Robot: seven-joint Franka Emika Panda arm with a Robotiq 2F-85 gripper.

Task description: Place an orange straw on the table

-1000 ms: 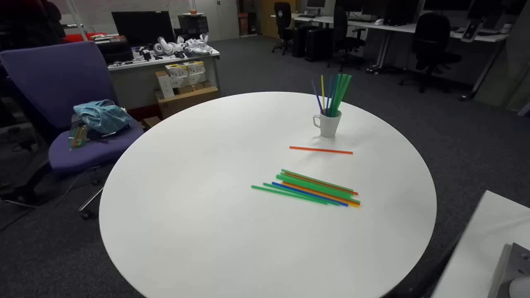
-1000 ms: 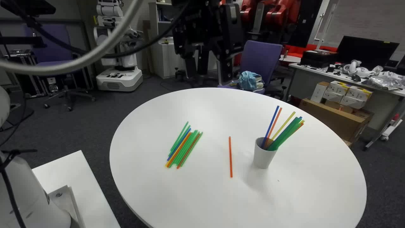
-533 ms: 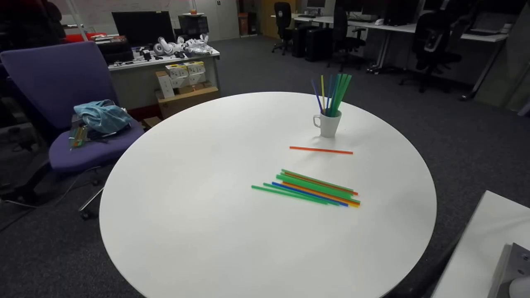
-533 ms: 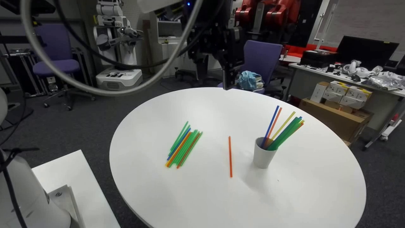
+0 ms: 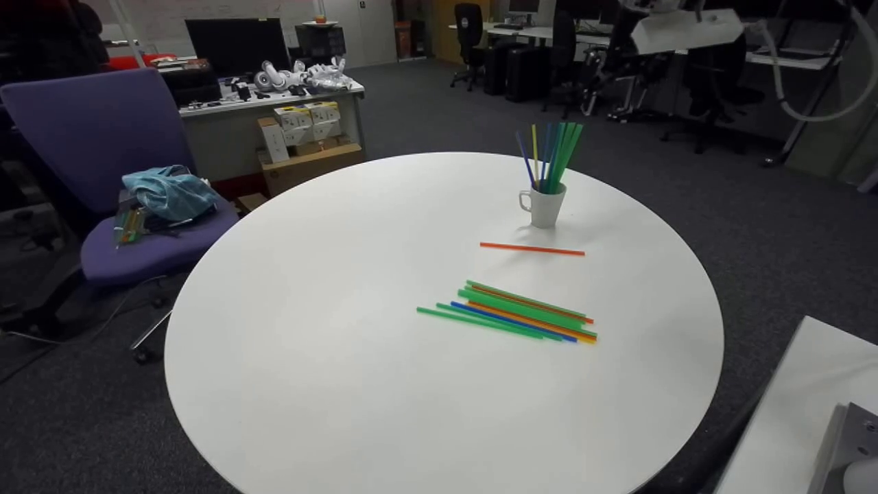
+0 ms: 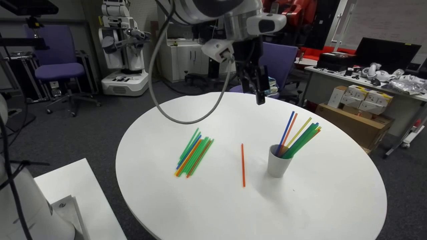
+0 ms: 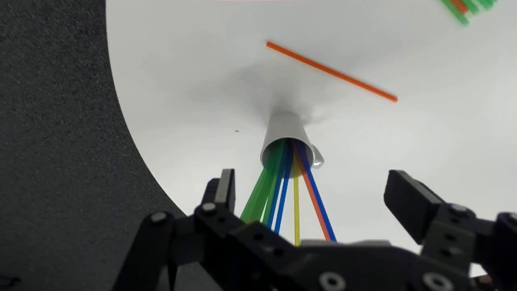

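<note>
Orange straw lies alone on the worktop between mug and straw cluster, while the pincer hangs above, spread wide and empty, presumably to leave room for a straw.

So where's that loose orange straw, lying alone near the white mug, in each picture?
In an exterior view: loose orange straw right of centre, below the white mug.
In an exterior view: loose orange straw just right of centre, lower half, left of the white mug.
In the wrist view: loose orange straw in the upper half, above the white mug.
Shared landmark: the white mug.
</note>
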